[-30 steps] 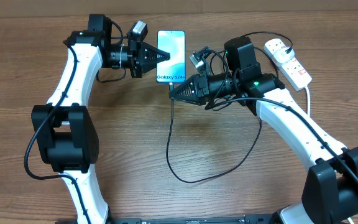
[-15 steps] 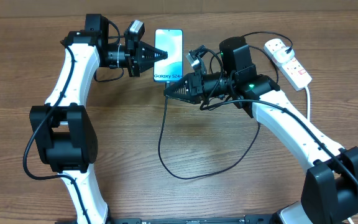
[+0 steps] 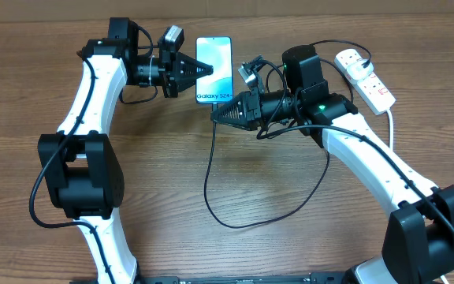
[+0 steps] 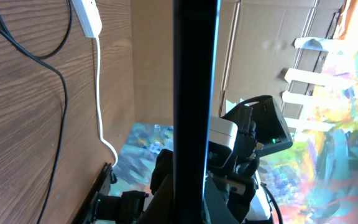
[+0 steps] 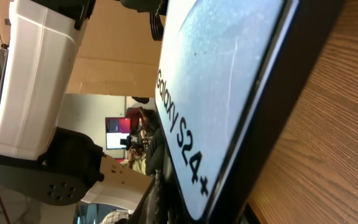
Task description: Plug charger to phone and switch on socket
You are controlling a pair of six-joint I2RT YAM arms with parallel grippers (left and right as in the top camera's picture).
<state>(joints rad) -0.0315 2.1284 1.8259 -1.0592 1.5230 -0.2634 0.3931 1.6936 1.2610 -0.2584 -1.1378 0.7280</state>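
- Wood-grain table (image 3: 164, 237), both arms reaching toward the far middle.
- phone (image 3: 216, 67) is at far centre, screen up, light blue, with the "Galaxy S24" text at its near end.
- left gripper (image 3: 206, 71) comes in from the left and is clenched on the phone's left long edge. In the left wrist view the phone (image 4: 194, 93) sits edge-on as a black bar down mid-frame.
- The phone is lifted well off the table.
- right gripper (image 3: 215, 117) points left, with its tip just off the phone's near short edge.
- It is grasping the charger (image 3: 206, 177) near the tip end; the black cable drops straight out of the fingertips.
- The connector tip is hidden by the fingers, so I can't tell whether it's seated in the phone.
- The right wrist view is filled by the phone (image 5: 216, 81), screen and bottom edge very close. That gripper's own fingers show at the bottom of the view.
- The charger cable loops toward the near table edge, then swings back up under the right arm.
- socket (image 3: 366, 75) lies diagonally at far right, well apart from the phone. Its red switch is too small to read.
- A thick white cord (image 3: 390, 118) leaves the socket's near end.
- A thin black lead arcs to the socket's far end.
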